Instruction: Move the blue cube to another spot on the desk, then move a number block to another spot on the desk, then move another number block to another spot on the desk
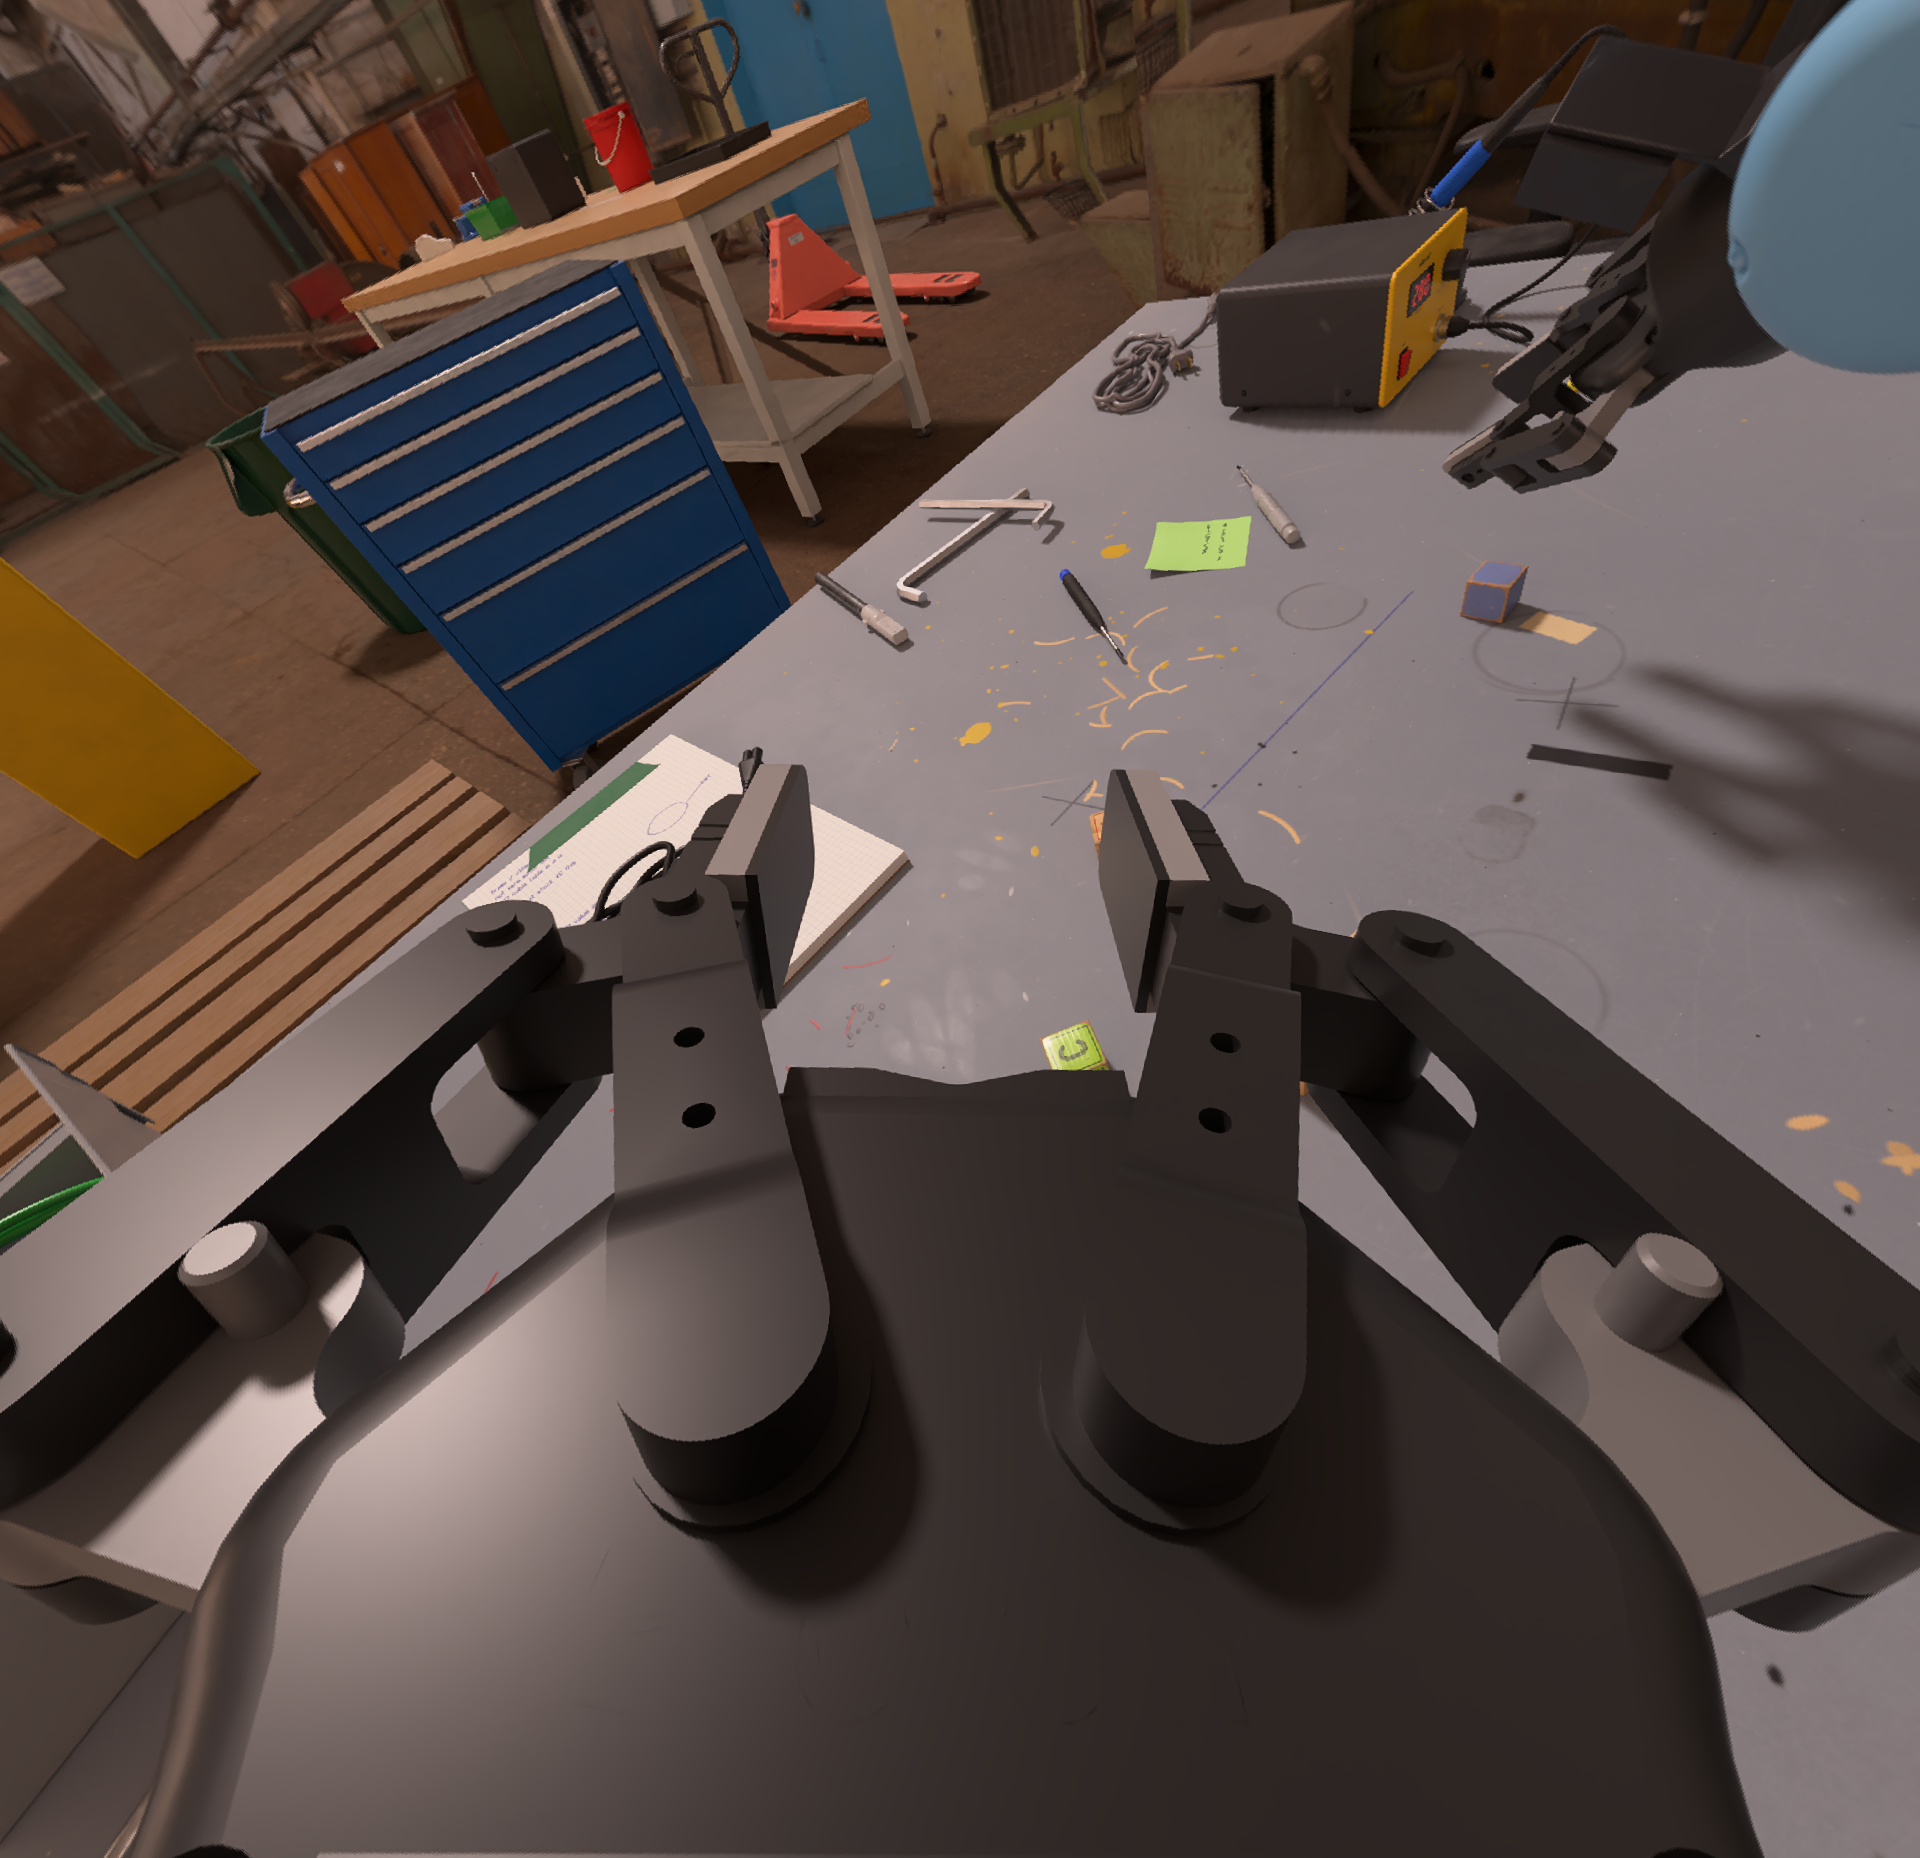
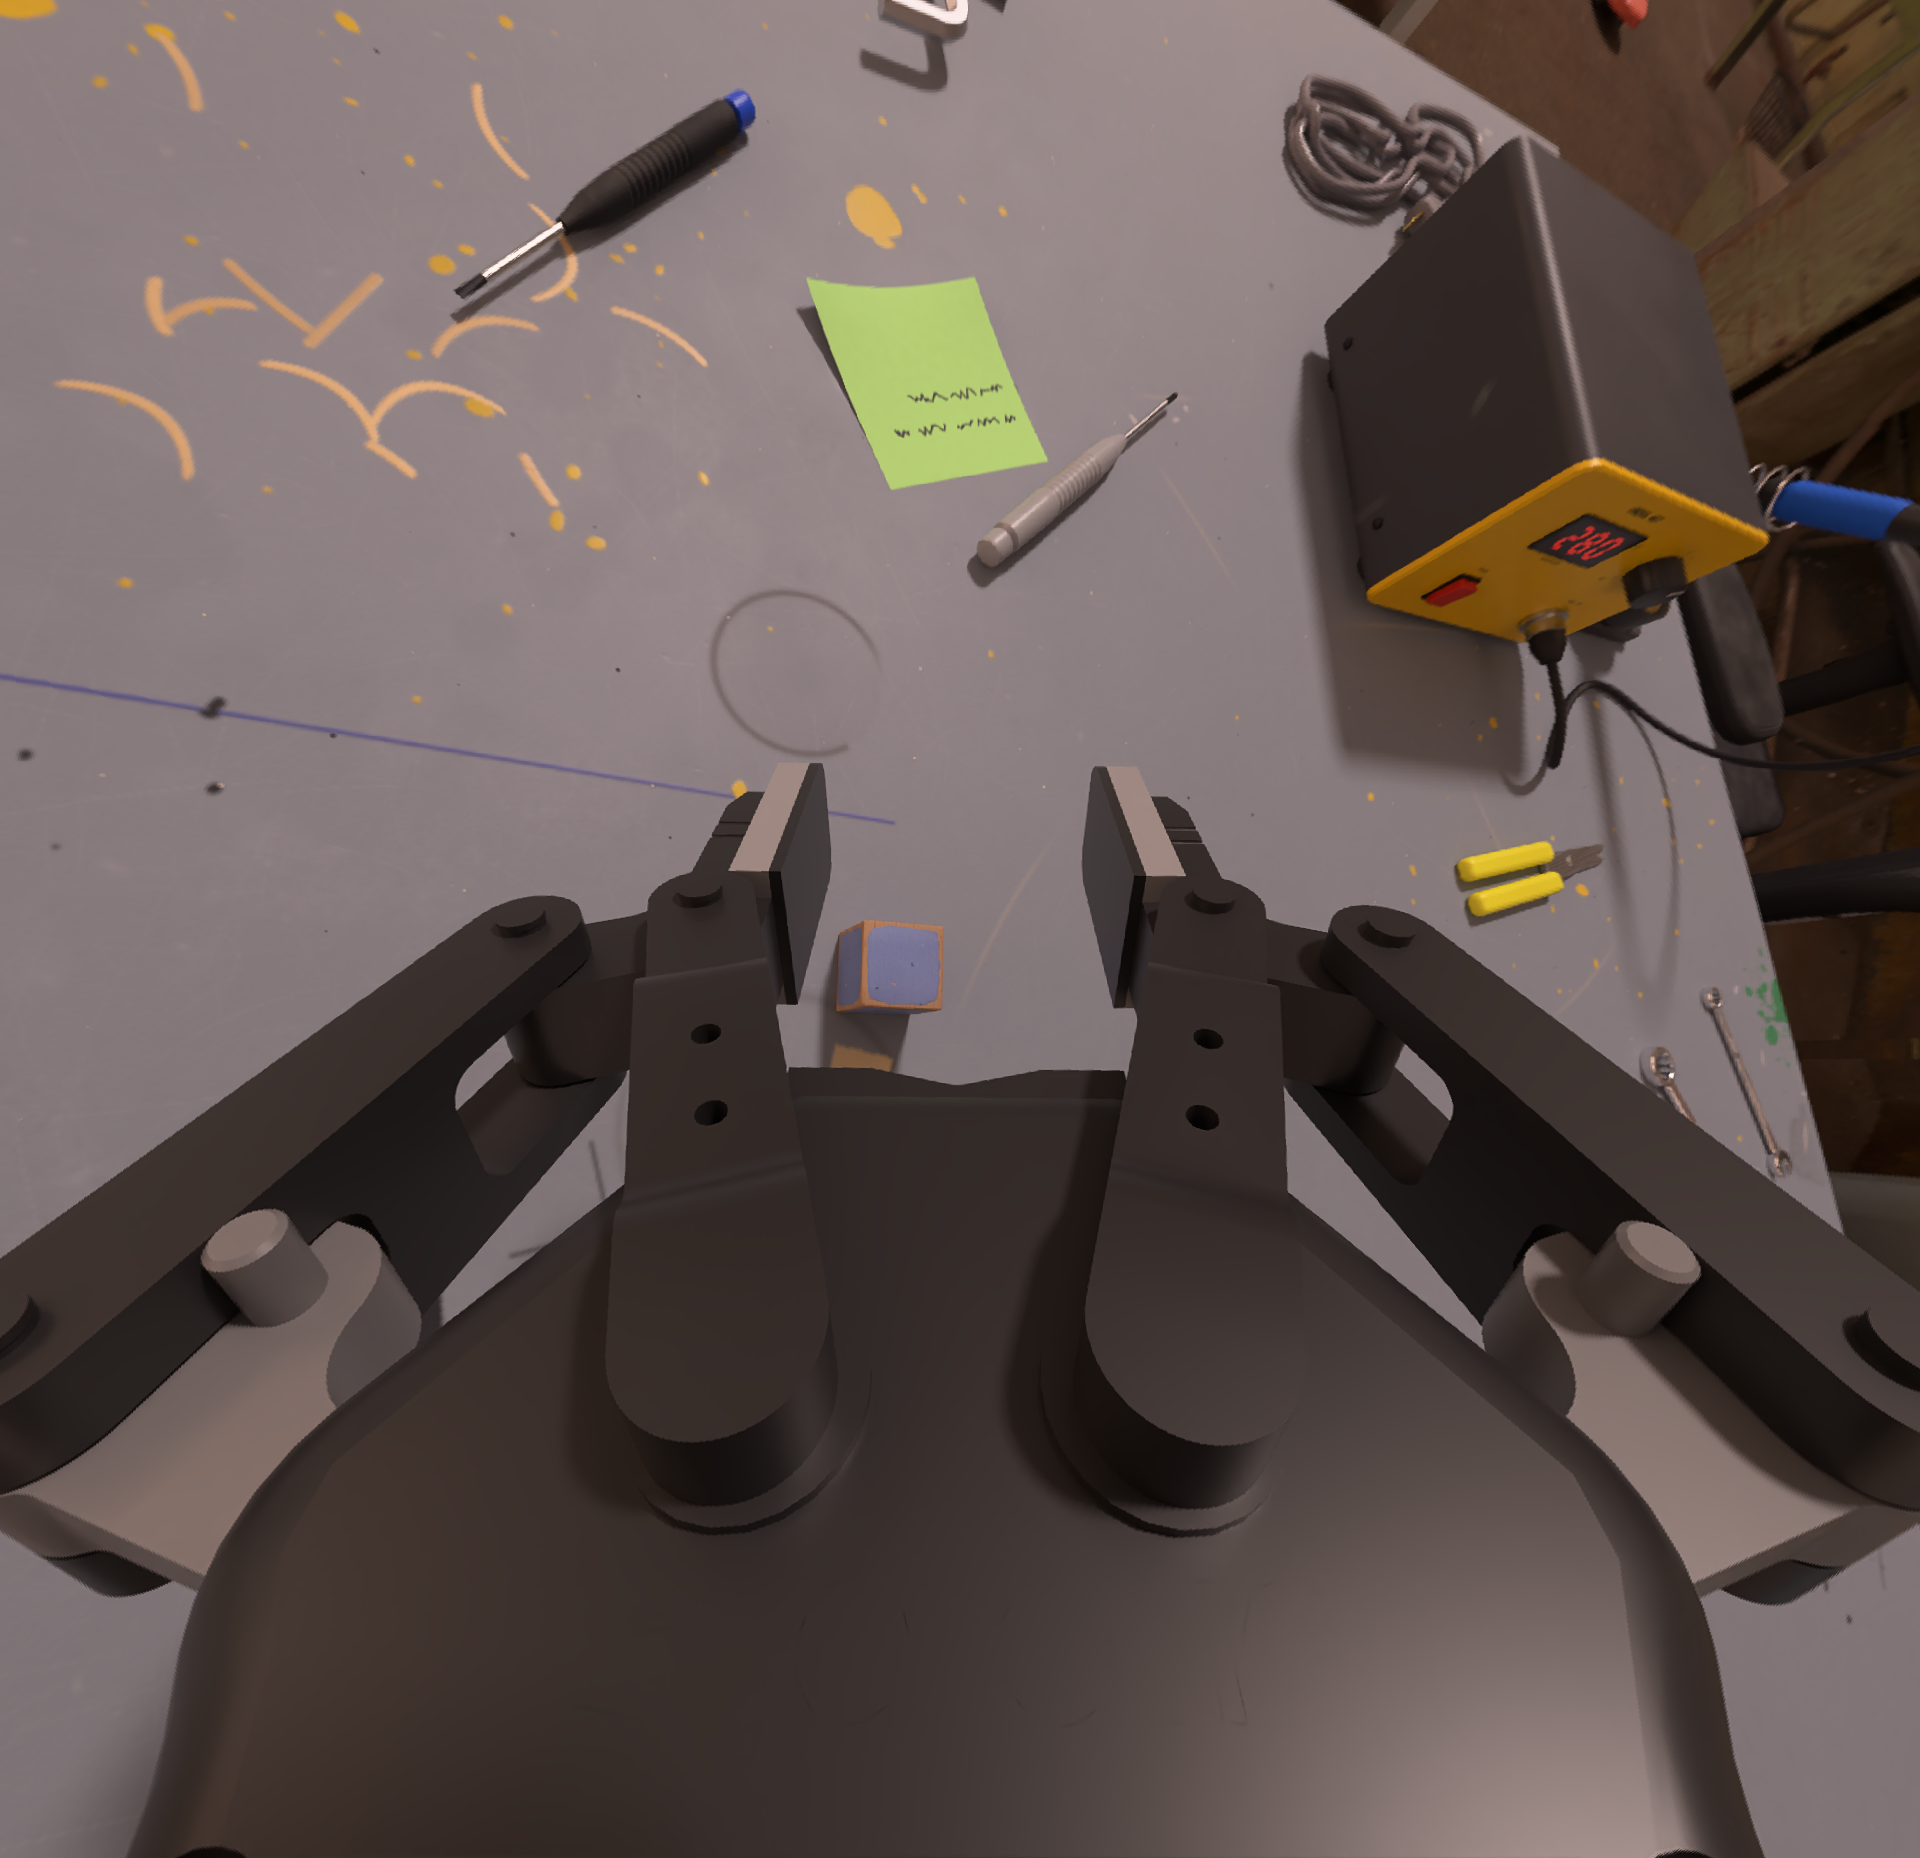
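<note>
The blue cube [image 2: 891, 965] with tan edges sits on the grey desk [image 2: 312, 873]. My right gripper [image 2: 956, 832] is open and hovers above it, the cube showing between the fingers near the left one. In the left wrist view the cube [image 1: 1494, 590] lies far right, below the right gripper [image 1: 1532, 452]. My left gripper [image 1: 951, 821] is open and empty above the desk [image 1: 1351, 925]. A green number block [image 1: 1073, 1047] peeks out by its right finger. A tan block corner [image 1: 1097, 829] shows behind that fingertip.
A black and yellow soldering station [image 2: 1538, 437], a green sticky note [image 2: 925, 380], two screwdrivers [image 2: 623, 187], hex keys [image 1: 971, 541], yellow-handled cutters [image 2: 1512, 878] and a notepad [image 1: 644, 842] lie on the desk. A blue drawer cabinet [image 1: 520, 499] stands beside the desk's left edge.
</note>
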